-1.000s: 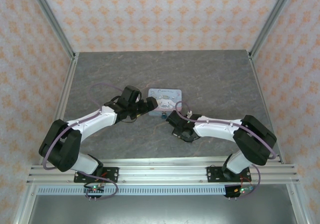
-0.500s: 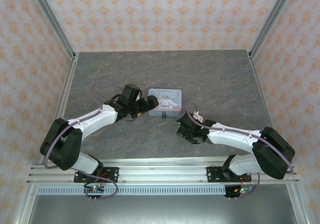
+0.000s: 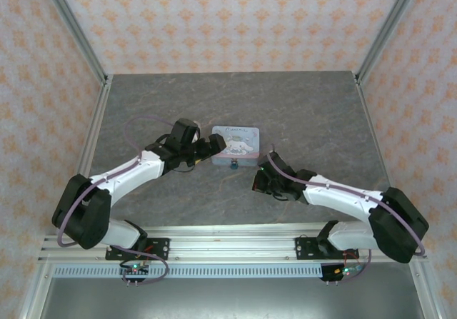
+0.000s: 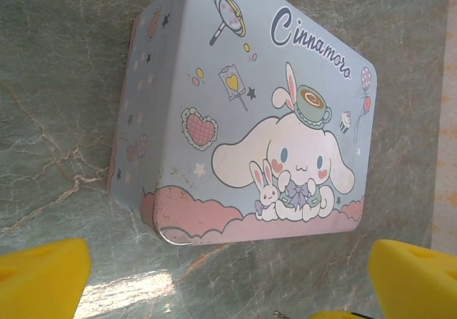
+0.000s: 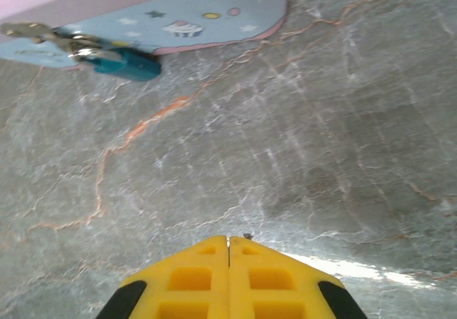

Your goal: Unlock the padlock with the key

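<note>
The left gripper [image 4: 228, 272] stands wide beside the Cinnamoroll tin [image 4: 250, 119], well placed to brace it, while the teal padlock [image 5: 128, 63] hangs at the tin's near edge and the right gripper [image 5: 228, 246], fully closed near the tin, may pinch the key.

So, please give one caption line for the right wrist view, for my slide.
Right gripper, shut, hovers over the marbled table, apart from the teal padlock at the blue tin front.
</note>
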Controlling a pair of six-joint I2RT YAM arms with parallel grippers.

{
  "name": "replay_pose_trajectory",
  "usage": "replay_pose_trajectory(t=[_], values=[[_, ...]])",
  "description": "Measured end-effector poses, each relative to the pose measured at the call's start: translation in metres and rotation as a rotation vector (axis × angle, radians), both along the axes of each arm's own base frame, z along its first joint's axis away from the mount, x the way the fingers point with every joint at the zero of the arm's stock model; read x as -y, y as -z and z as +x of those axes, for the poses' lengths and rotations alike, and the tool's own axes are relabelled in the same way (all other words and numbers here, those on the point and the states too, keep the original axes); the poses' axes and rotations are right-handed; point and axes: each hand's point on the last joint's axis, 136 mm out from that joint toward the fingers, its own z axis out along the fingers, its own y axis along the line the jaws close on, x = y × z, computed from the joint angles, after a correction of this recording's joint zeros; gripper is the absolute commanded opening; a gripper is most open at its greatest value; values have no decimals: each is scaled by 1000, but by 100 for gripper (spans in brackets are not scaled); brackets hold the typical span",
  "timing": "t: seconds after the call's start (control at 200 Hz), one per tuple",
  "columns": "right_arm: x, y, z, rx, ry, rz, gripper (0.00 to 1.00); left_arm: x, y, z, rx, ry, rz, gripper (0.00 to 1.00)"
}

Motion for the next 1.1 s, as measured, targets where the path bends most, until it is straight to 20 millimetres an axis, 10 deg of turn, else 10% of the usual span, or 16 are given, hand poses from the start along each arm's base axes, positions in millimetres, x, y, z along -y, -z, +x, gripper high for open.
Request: replay_pose_trajectory(t=[0.07, 0.14, 0.21, 1.096], values=[[-3, -4, -3, 1, -26, 17, 1, -1, 0, -2, 1, -1, -1, 100], [-4, -4, -6, -7, -43, 22, 40, -2, 0, -4, 0, -4, -3, 100], [-2, 0, -9, -22, -56, 2, 54, -2, 0, -4, -2, -6, -5, 100], [14, 37, -40, -200, -85, -238, 42, -2, 0, -4, 1, -21, 4, 100]])
